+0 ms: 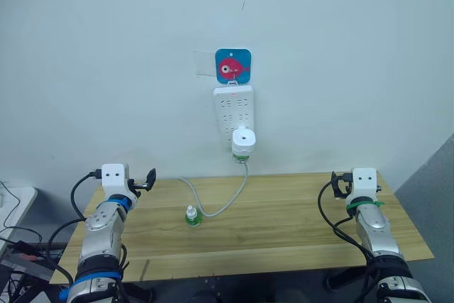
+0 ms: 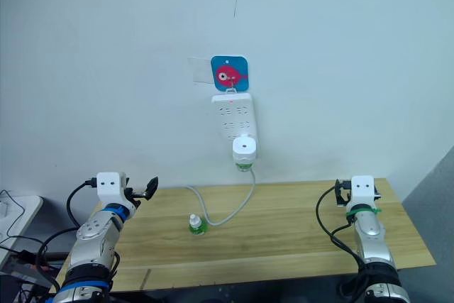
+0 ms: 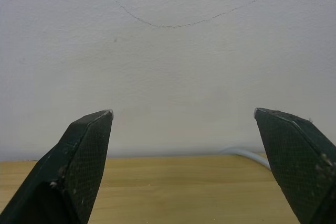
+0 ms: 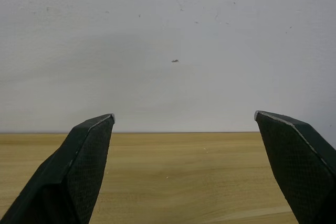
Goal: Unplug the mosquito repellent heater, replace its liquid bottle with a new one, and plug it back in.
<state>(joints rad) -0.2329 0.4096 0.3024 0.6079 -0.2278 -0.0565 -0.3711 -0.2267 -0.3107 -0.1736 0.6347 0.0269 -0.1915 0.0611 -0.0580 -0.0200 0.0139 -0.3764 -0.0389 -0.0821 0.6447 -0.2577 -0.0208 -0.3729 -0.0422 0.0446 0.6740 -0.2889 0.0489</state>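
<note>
The white mosquito repellent heater [image 1: 243,138] is plugged into the bottom of a white power strip [image 1: 233,109] on the wall, and its liquid bottle [image 1: 241,155] with a green base hangs beneath it. A second small bottle [image 1: 192,216] with a white cap and green label stands upright on the wooden table [image 1: 284,225], left of centre. My left gripper [image 3: 184,129] hovers over the table's left end, open and empty. My right gripper [image 4: 184,129] is over the right end, also open and empty. Both face the wall, far from the heater.
A white cable [image 1: 220,207] runs from the power strip down across the table near the standing bottle. A blue card with a pink fish [image 1: 233,66] hangs above the strip. A grey surface with cables [image 1: 14,204] sits beyond the table's left edge.
</note>
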